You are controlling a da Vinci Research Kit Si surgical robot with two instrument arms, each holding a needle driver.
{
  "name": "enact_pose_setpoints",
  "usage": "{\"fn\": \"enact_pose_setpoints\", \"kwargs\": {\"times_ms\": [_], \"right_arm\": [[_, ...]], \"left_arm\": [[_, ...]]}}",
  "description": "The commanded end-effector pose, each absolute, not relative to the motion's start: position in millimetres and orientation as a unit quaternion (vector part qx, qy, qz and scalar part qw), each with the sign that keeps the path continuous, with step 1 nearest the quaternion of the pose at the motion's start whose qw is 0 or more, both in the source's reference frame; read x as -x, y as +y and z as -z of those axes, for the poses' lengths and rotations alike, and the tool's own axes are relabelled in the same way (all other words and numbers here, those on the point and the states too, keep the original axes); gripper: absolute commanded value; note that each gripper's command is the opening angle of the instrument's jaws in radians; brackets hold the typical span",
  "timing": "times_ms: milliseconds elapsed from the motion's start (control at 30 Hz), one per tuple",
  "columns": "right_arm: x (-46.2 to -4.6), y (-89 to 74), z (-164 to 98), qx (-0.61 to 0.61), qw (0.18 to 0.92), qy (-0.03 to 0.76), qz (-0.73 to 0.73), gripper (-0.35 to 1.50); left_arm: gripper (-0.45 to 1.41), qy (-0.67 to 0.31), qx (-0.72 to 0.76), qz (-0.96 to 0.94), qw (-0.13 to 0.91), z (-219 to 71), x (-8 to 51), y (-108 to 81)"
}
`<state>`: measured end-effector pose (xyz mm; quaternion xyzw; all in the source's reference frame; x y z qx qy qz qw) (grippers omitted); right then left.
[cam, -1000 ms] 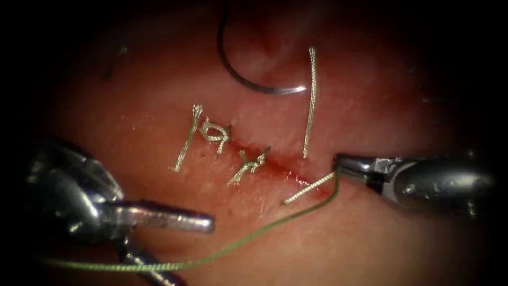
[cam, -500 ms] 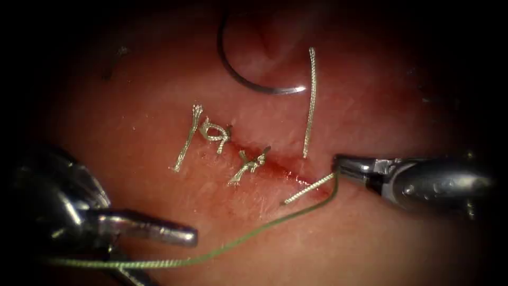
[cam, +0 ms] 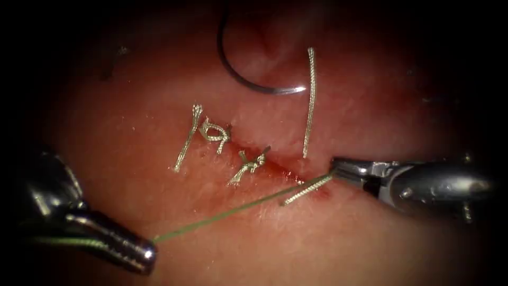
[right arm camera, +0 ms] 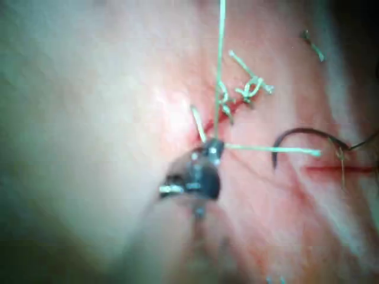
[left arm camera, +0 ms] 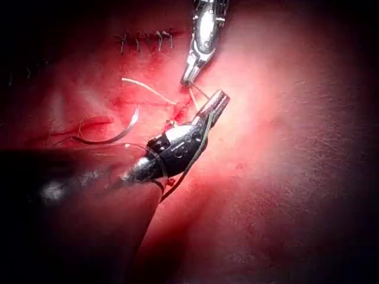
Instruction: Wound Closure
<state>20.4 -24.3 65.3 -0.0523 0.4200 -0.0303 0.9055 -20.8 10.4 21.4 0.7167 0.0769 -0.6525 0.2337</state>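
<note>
The cut (cam: 275,168) runs slantwise across the tissue (cam: 370,95), with two tied knots (cam: 214,132) on its left part. Low on the left of the cut, my left tool (cam: 150,255) is shut on the green thread (cam: 227,212). That thread runs taut up to my right tool (cam: 334,166), which is shut on it at the cut's right end. The curved needle (cam: 248,82) lies free on the tissue beyond the cut, held by neither tool. The left wrist view shows the left tool (left arm camera: 217,99) with thread along it; the right wrist view shows the right tool (right arm camera: 211,148).
Pale cut thread ends lie about the cut: one long piece (cam: 310,100) upright near the needle's tip, and one (cam: 185,140) left of the knots. Red fluid wets the cut's edges.
My left tool's jaws closed on the green thread and drew away to the lower left. The thread, slack and curved before, now runs straight and taut. The right tool barely moved.
</note>
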Motion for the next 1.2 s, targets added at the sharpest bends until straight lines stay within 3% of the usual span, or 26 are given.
{"fn": "enact_pose_setpoints", "kwargs": {"times_ms": [33,100,133,167,200,233,267,467,667,733,767,833,900,933,1067,1100,1133,1200], "right_arm": [[-21.2,-24.5,-66,0.050,0.904,0.423,0.029,-0.35],[-21.3,-24.8,-65,0.043,0.902,0.428,0.029,-0.35],[-21.3,-24.9,-63,0.043,0.899,0.435,0.023,0.31],[-21.3,-24.9,-63,0.043,0.899,0.435,0.023,0.31],[-21.3,-24.9,-63,0.045,0.897,0.440,0.020,0.84],[-21.1,-24.9,-61,0.047,0.893,0.448,0.016,1.23],[-20.9,-24.8,-60,0.042,0.890,0.454,0.003,1.36],[-20.0,-24.7,-56,0.029,0.877,0.479,-0.028,1.48],[-20.1,-25.6,-54,-0.004,0.865,0.500,-0.037,1.47],[-18.7,-25.4,-54,-0.028,0.867,0.497,-0.024,1.21],[-18.7,-25.4,-54,-0.028,0.867,0.497,-0.024,1.21],[-17.4,-25.0,-54,-0.044,0.878,0.476,-0.016,0.93],[-16.1,-24.2,-55,-0.047,0.901,0.431,-0.017,0.44],[-15.0,-22.5,-56,-0.049,0.911,0.409,-0.021,-0.06],[-14.7,-20.6,-56,-0.022,0.911,0.411,-0.043,-0.08],[-14.7,-20.1,-57,-0.010,0.911,0.409,-0.045,-0.15],[-15.0,-19.2,-58,-0.001,0.915,0.400,-0.048,-0.35],[-15.3,-19.0,-58,-0.001,0.915,0.400,-0.050,-0.35]], "left_arm": [[-0.45,0.069,-0.715,0.655,0.232,-22,21.4,10.5],[-0.45,0.061,-0.714,0.659,0.228,-23,21.6,10.8],[-0.45,0.055,-0.712,0.664,0.223,-23,21.9,11.4],[-0.45,0.055,-0.712,0.664,0.223,-23,21.9,11.4],[-0.45,0.050,-0.710,0.666,0.222,-24,21.9,11.7],[-0.45,0.039,-0.704,0.675,0.217,-24,21.9,12.6],[-0.45,0.037,-0.702,0.678,0.215,-25,21.8,13.0],[-0.45,-0.002,-0.688,0.701,0.187,-27,21.0,16.5],[-0.45,-0.022,-0.680,0.715,0.162,-28,20.5,18.8],[-0.45,-0.021,-0.682,0.712,0.164,-28,20.7,18.8],[-0.45,-0.021,-0.682,0.712,0.164,-28,20.7,18.8],[-0.45,-0.018,-0.684,0.710,0.165,-28,21.1,18.7],[-0.45,-0.019,-0.686,0.708,0.168,-28,21.4,18.7],[-0.45,-0.019,-0.686,0.707,0.168,-28,22.0,18.7],[-0.45,-0.021,-0.685,0.709,0.167,-28,22.7,18.7],[-0.45,-0.021,-0.685,0.709,0.167,-28,22.8,18.7],[-0.45,-0.022,-0.685,0.709,0.167,-29,23.0,18.8],[-0.45,-0.022,-0.685,0.709,0.167,-29,23.0,18.8]]}}
